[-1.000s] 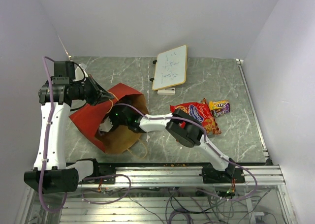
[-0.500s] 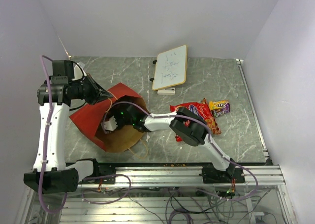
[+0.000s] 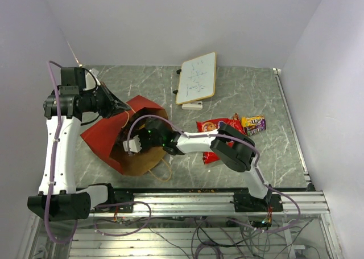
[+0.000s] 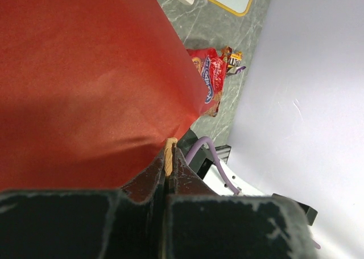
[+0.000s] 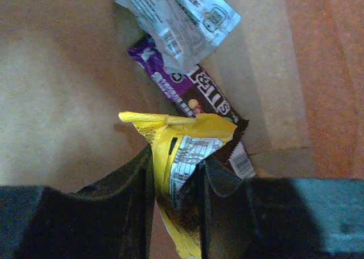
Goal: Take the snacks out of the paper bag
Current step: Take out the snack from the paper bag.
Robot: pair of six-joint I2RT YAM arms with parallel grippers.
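Inside the paper bag (image 3: 102, 138) lying near left, the right gripper (image 5: 175, 171) is pinching a yellow candy bar (image 5: 185, 148), a purple bar (image 5: 170, 87) and silver wrapper (image 5: 179, 23) just beyond. Farther, the left gripper (image 4: 169, 169) is clamping the bag's handle (image 4: 169, 149); a red cookie packet (image 3: 211, 126) is lying to the right.

The paper bag (image 3: 99, 136) is seen to be matt paper, red and smooth outside, with plain brown kraft shown inside, and its twisted handle (image 4: 169, 154) is made of rough paper cord. The yellow wrapper (image 5: 182, 151), the silver wrapper (image 5: 185, 17) and the purple-brown wrapper (image 5: 196, 97) are rendered as glossy, creased film, as is the crinkly red cookie packet (image 3: 208, 125). The fingers (image 5: 114, 190) of the right gripper (image 5: 175, 163) appear to be matt black plastic, though blur limits certainty. The table (image 3: 244, 88) is finished in a smooth marbled grey-green.
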